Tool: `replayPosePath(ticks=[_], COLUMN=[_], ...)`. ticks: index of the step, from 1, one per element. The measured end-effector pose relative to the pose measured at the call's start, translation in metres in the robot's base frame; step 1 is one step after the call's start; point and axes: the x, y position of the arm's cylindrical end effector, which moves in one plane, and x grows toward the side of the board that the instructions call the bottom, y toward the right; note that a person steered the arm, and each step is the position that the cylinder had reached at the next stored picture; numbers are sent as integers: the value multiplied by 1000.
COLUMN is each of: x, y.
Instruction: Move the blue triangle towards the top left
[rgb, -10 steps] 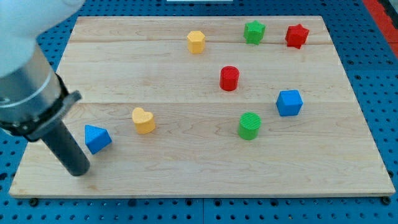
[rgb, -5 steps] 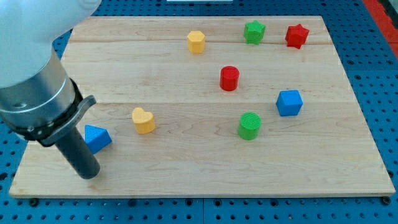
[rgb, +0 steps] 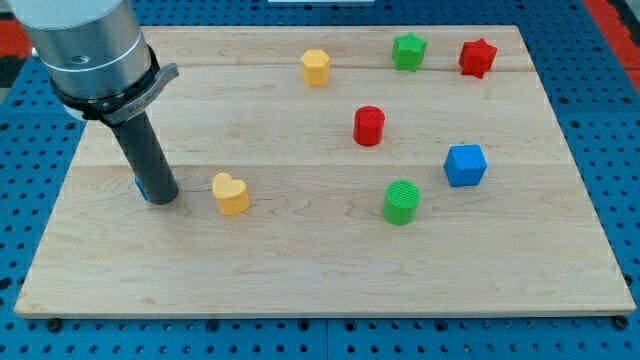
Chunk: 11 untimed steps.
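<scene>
The blue triangle is almost wholly hidden behind my rod; only a thin blue sliver shows at the rod's left edge, at the board's left side. My tip rests on the board right against it, on its near side. A yellow heart lies just to the right of my tip, a short gap away.
A yellow hexagon, green star and red star sit along the view's top. A red cylinder stands mid-board, with a blue cube and green cylinder to the right. The wooden board lies on a blue pegboard.
My rod has swung up and to the right from the board's bottom-left corner. The blue triangle has shifted upward a little and is now mostly covered by the rod.
</scene>
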Motion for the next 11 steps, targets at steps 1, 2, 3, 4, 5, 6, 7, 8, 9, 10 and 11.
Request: replayPosePath(ticks=[1,2,3,4,5,6,7,8,9,10,11], x=[0,0,0,0,2,2,13,16,1,-29,-51], y=[-2,-4,-8,-11,-12,-12,-12,-30,-28,-48,-48])
